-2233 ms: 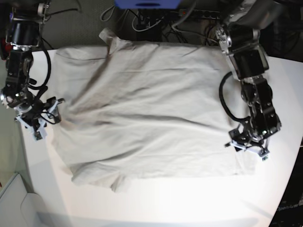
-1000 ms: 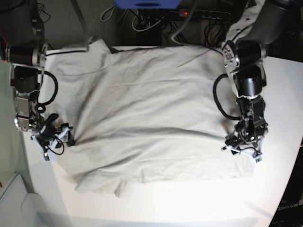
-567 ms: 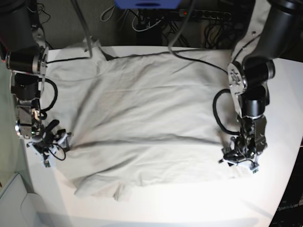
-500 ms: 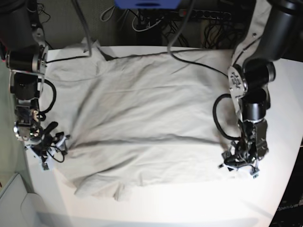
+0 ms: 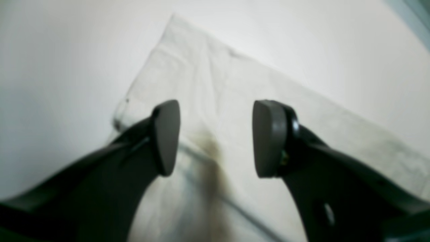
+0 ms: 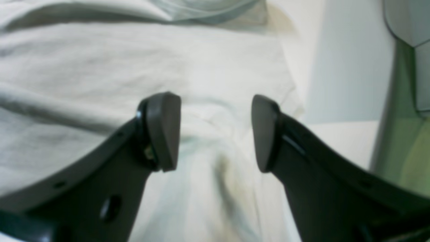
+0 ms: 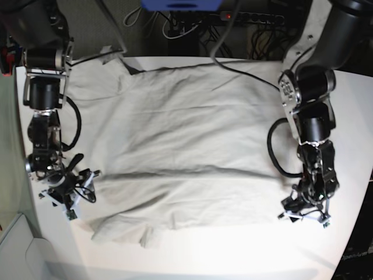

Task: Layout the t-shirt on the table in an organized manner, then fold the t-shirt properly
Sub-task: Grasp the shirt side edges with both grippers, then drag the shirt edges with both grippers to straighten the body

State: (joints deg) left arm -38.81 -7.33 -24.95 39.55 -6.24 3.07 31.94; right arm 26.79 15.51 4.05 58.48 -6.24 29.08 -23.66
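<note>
The pale grey-beige t-shirt (image 7: 186, 146) lies spread and wrinkled over the white table (image 7: 233, 251). My left gripper (image 7: 304, 213) is at the shirt's near right corner. In the left wrist view it (image 5: 216, 137) is open, with that shirt corner (image 5: 208, 84) lying flat below the pads. My right gripper (image 7: 71, 195) is at the shirt's near left edge. In the right wrist view it (image 6: 215, 131) is open above rumpled cloth (image 6: 100, 67). Neither gripper holds anything.
Cables and a blue object (image 7: 180, 4) lie behind the table's far edge. A white box (image 7: 17, 251) stands off the table's near left corner; it also shows in the right wrist view (image 6: 406, 20). Bare tabletop (image 5: 50, 67) surrounds the shirt's corner.
Both grippers have moved toward the table's near edge along the shirt's two sides. The shirt has shifted a little and lies flatter than before.
</note>
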